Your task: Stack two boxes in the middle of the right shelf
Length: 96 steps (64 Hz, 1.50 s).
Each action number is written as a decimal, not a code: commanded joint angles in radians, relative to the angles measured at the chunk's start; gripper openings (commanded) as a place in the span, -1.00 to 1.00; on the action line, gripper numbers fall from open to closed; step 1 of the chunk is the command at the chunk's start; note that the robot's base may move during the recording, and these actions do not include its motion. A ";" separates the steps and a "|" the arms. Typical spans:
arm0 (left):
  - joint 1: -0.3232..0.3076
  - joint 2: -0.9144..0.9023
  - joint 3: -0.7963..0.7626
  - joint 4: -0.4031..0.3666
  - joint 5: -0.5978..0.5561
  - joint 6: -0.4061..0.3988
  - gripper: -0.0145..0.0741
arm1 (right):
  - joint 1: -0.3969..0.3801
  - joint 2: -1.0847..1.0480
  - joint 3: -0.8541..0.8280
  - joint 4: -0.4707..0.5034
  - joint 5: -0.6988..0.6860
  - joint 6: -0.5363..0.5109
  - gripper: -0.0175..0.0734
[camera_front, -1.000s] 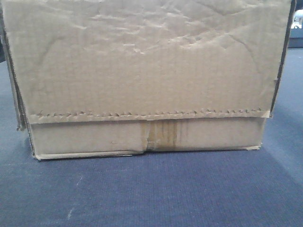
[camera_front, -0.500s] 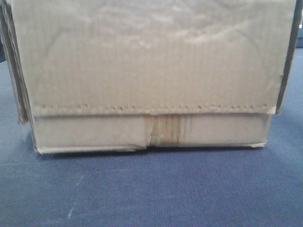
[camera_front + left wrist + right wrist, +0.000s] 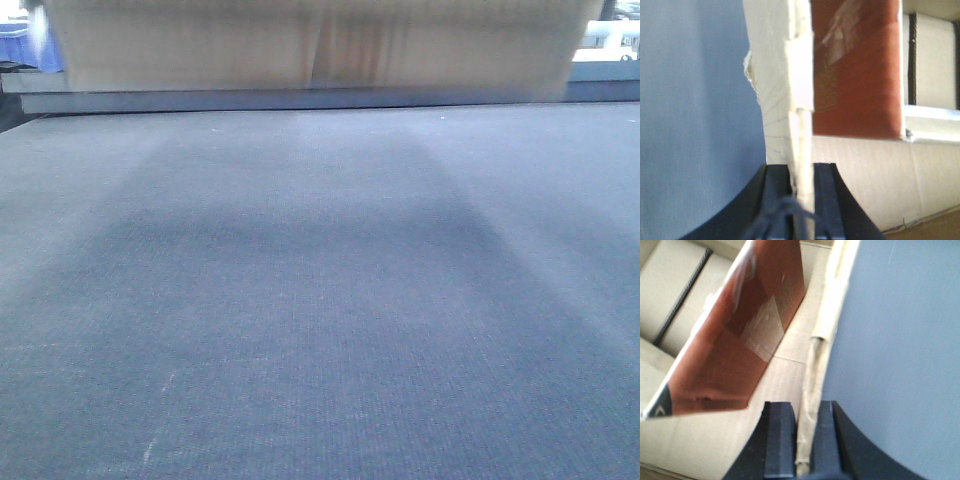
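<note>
Box [image 3: 320, 50]: risen since a second ago, now hanging clear above mat [image 3: 320, 300], only its base strip in view. Long axis crosswise, between both claws. Left gripper [image 3: 801, 200] clamped on one end-wall rim; right gripper [image 3: 805, 440] clamped on the opposite rim; shelf not made out

The table [image 3: 320, 330] was covered in grey-blue woven cloth, a broad soft shadow lying across its middle.
</note>
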State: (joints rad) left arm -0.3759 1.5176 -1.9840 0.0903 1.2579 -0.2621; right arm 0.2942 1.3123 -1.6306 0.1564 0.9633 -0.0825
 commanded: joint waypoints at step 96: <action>-0.040 -0.054 -0.085 -0.012 -0.053 -0.004 -0.92 | -0.001 -0.060 -0.095 0.004 -0.001 -0.013 -0.95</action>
State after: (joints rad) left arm -0.4061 1.4752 -2.0554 0.1020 1.2752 -0.2644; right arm 0.2942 1.2615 -1.7143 0.1527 1.0093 -0.0825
